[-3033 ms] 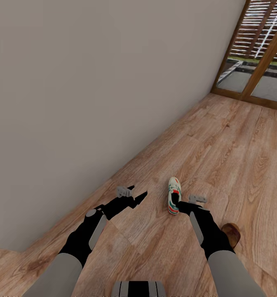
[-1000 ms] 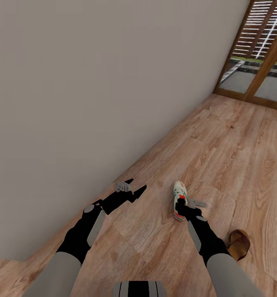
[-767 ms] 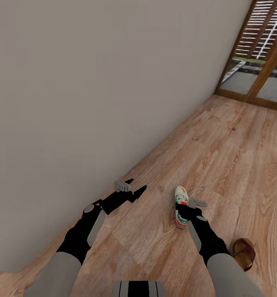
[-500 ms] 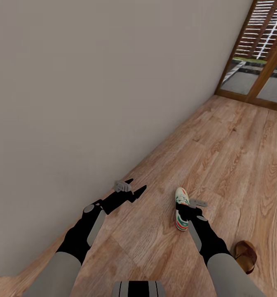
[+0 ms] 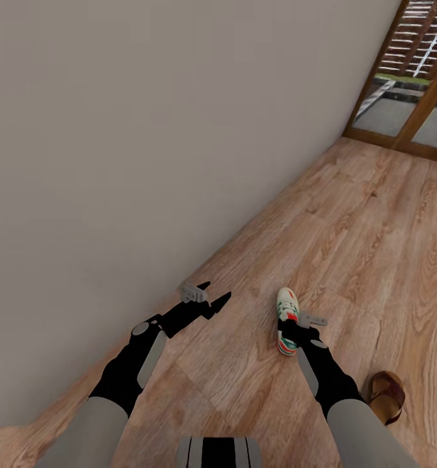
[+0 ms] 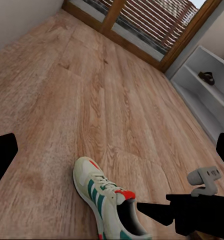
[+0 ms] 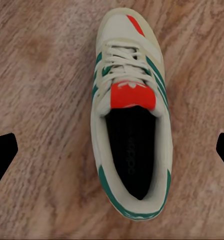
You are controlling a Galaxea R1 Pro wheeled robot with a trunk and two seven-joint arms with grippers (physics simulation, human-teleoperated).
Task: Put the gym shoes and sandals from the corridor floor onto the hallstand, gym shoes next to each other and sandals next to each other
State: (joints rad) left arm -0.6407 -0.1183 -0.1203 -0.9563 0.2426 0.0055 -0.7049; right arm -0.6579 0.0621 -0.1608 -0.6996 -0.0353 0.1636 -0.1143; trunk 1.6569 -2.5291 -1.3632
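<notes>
The right gripper [image 5: 290,326], fingers spread wide, hangs directly over the white sneaker with teal stripes and red tongue [image 7: 130,115] lying on the wood-plank floor [image 5: 374,247], apparently poised to descend and pinch its collar, while the left gripper [image 5: 212,302] hovers open.

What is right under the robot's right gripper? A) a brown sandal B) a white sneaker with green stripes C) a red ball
B. The right gripper hangs open over the white sneaker, which lies on the wood floor with its green stripes showing.
</notes>
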